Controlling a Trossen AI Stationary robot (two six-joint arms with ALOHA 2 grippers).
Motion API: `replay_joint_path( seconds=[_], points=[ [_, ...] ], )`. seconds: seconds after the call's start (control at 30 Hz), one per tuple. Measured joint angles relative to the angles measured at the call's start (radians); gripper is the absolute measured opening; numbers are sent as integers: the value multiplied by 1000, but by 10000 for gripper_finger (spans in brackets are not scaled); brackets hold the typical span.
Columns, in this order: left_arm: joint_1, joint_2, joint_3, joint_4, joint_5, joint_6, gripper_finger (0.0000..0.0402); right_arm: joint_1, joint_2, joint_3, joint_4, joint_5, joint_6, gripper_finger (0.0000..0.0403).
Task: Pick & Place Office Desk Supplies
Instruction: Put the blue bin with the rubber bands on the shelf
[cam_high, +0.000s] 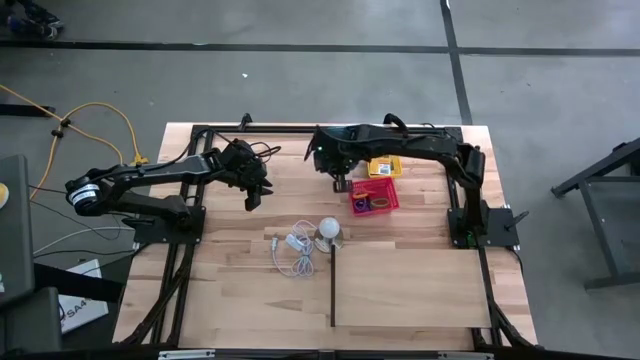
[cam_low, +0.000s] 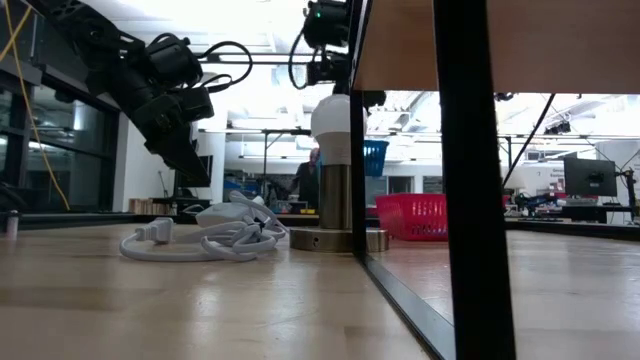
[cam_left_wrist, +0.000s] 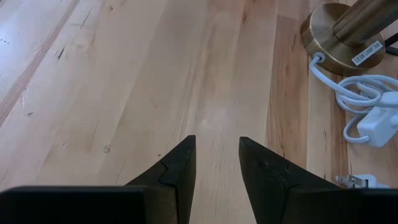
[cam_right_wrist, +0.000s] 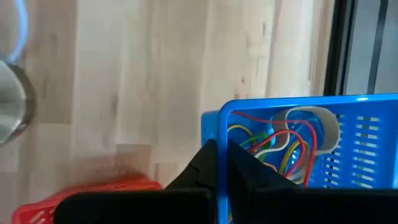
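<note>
Hovering closed at twelve o'clock, right end effector holds up blue basket by its rim; left end effector open above surface.

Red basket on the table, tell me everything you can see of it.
The red basket is a small rectangular open-topped bin, plastic by its look, with slotted walls. It stands upright on the wooden table, near the lamp, and holds small coloured supplies.

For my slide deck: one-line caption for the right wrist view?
Right tool, shut, gripping the rim of a blue basket holding coloured rubber bands, beside a red basket.
</note>
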Motion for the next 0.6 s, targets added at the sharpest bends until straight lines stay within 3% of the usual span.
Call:
replay_joint_path(
  seconds=[0.3,0.6],
  points=[
    [0,0,0,0,0,0,118,48,-16,4,-43,24,58,3],
    [0,0,0,4,0,0,118,104,-113,4,-133,72,187,3]
  ],
)
